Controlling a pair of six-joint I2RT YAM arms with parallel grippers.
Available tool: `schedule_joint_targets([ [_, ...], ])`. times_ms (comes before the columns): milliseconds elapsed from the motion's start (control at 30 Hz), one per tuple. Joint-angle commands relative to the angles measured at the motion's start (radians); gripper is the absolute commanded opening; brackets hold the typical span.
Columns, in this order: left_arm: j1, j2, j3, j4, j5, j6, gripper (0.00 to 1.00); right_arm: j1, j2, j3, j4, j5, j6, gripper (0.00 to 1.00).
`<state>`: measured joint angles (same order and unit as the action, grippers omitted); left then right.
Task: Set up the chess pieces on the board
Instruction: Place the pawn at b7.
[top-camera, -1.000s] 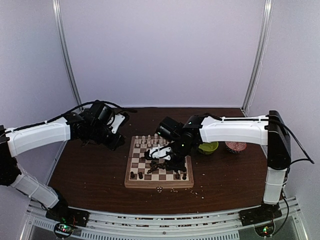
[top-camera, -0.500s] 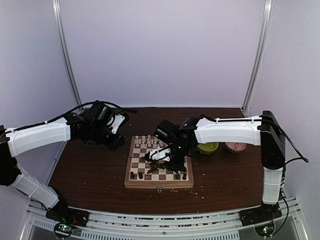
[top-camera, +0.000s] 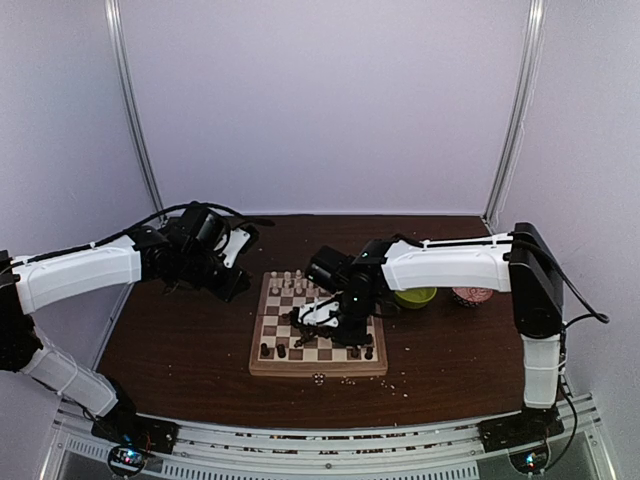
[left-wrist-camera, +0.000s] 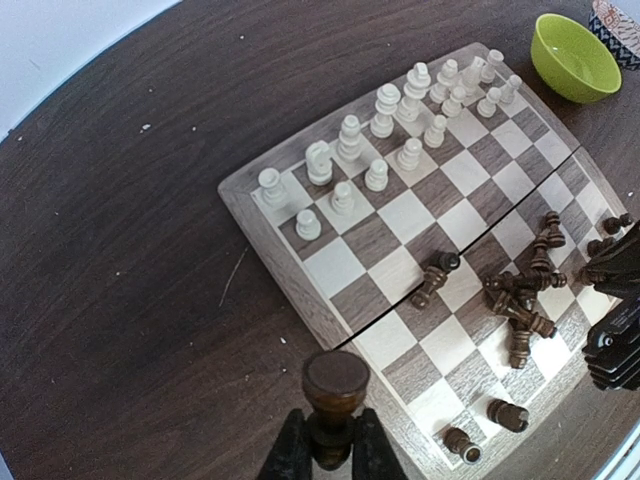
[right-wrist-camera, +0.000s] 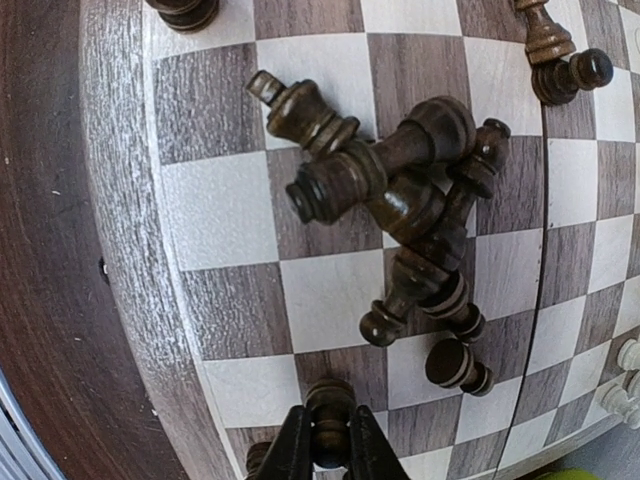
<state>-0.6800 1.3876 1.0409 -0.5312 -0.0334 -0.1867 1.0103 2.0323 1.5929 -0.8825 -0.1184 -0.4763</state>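
Note:
The board (top-camera: 316, 371) lies mid-table with cream-white chess pieces (top-camera: 294, 283) standing in its far rows. Dark brown chess pieces (right-wrist-camera: 400, 190) lie toppled in a heap on the board (right-wrist-camera: 120, 200); a few stand in the near row (top-camera: 272, 351). My right gripper (right-wrist-camera: 330, 440) is shut on a dark brown piece (right-wrist-camera: 331, 400), low over a dark square by the rim; it shows over the board's near right part. My left gripper (left-wrist-camera: 328, 442) is shut on another dark brown piece (left-wrist-camera: 334, 380), held above the table beside the board (left-wrist-camera: 258, 225). It hovers off the far left corner (top-camera: 233, 283).
A lime-green bowl (top-camera: 416, 296) and a red patterned bowl (top-camera: 471, 294) stand right of the board; the green bowl (left-wrist-camera: 574, 55) also shows in the left wrist view. Pale crumbs (top-camera: 350, 380) are scattered on the table by the board's near edge.
The right arm has shifted a little to the left over the board, with the dark piece between its fingers. The left arm has stayed put.

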Motion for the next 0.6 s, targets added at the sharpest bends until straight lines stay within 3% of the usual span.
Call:
schedule_joint_targets([
  [0,0.007,0.006,-0.007,0.048,0.015,-0.008,0.06,0.004,0.018,0.019,0.004,0.014,-0.003,0.18],
  [367,0.006,0.03,0.016,0.045,0.069,-0.007,0.06,-0.019,-0.085,0.042,-0.024,-0.01,-0.001,0.3],
  [567,0.006,0.078,0.074,0.016,0.251,0.005,0.06,-0.031,-0.239,0.032,0.012,-0.056,-0.085,0.31],
])
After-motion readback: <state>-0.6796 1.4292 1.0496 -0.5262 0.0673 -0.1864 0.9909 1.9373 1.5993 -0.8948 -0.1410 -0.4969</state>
